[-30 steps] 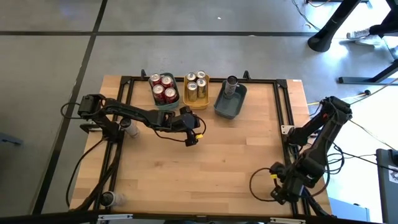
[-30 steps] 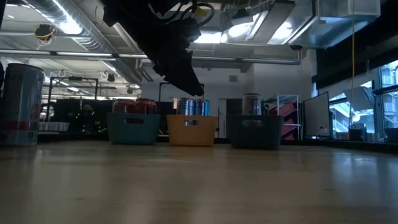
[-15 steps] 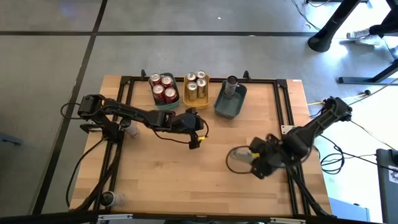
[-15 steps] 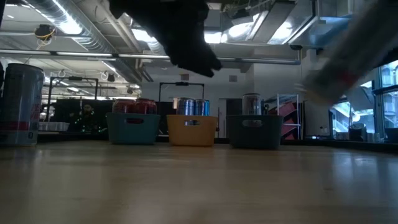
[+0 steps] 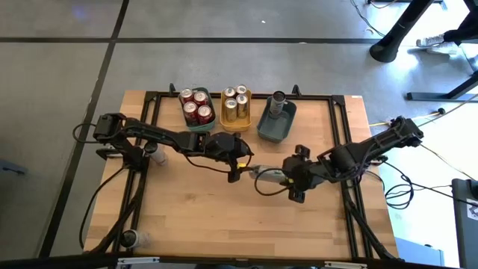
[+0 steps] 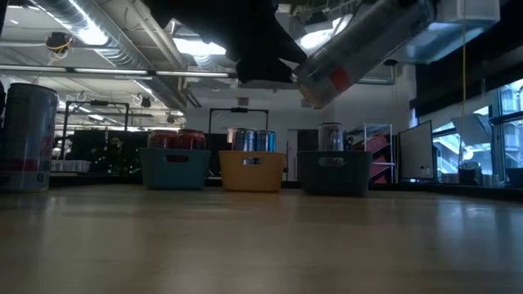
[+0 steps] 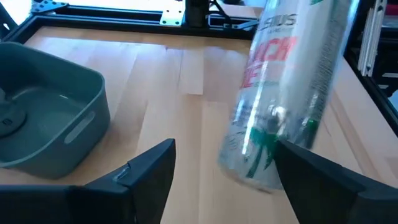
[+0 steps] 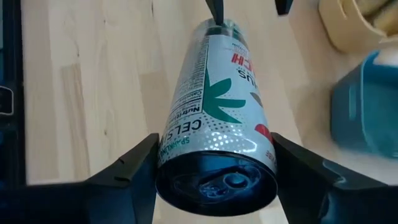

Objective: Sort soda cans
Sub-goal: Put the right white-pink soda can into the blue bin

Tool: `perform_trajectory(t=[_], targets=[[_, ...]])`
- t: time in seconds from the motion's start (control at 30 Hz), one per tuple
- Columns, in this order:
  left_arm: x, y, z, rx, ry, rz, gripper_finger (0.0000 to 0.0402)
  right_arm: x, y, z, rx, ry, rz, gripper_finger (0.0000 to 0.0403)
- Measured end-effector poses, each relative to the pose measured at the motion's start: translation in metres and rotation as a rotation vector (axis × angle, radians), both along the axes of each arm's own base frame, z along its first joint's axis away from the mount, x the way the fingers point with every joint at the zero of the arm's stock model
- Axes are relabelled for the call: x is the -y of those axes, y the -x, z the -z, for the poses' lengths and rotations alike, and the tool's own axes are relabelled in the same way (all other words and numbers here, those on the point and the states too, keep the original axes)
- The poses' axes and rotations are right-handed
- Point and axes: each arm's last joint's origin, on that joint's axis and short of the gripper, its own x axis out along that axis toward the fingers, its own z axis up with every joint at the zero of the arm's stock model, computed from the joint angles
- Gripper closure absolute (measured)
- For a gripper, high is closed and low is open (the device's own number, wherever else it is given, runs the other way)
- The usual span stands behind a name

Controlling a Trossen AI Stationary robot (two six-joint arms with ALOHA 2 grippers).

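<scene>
A silver soda can [image 5: 267,176] with green and red print hangs over the table's middle, with my right gripper [image 5: 290,181] shut on it. My left gripper [image 5: 239,169] is open, and its fingers [image 7: 152,165] stand on either side of the can's far end [image 7: 255,165]. A gap shows beside one finger. At the far edge, red cans stand in a teal tray [image 5: 198,109], gold cans in a yellow tray [image 5: 235,104], and one can in a grey-blue tray [image 5: 278,118]. My right gripper pinches the can between its two fingers [image 8: 134,171], across its body next to the pull-tab end [image 8: 214,180]. It comes from the table's right, slanting down. The can is lifted clear and tilted, its other end lower and toward my left gripper. My left gripper: whether it touches the can, I cannot tell.
Another silver can [image 5: 157,155] stands at the table's left, under my left arm, and looms large in the low view [image 6: 29,135]. A black rail frame [image 5: 340,127] borders the table. Bare wood lies toward the near edge.
My right gripper has swung from the table's near right corner toward the middle, rolling as it went. It has brought the can, now slanted, up to my left gripper. My left gripper has risen a little and tipped up from pointing steeply down toward level.
</scene>
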Motion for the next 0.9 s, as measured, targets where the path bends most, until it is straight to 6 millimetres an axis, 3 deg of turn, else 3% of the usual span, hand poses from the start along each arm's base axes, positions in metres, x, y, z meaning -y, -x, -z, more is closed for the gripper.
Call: perform_trajectory(t=[0.5, 0.9], targets=[[0.002, -0.008, 0.019, -0.05, 0.025, -0.031, 0.0153, 0.011, -0.017, -0.011, 0.148, 0.149, -0.071, 0.0163], [0.001, -0.011, 0.014, 0.024, 0.005, -0.033, 0.0153, 0.033, -0.03, -0.018, 0.224, 0.219, -0.006, 0.0163]])
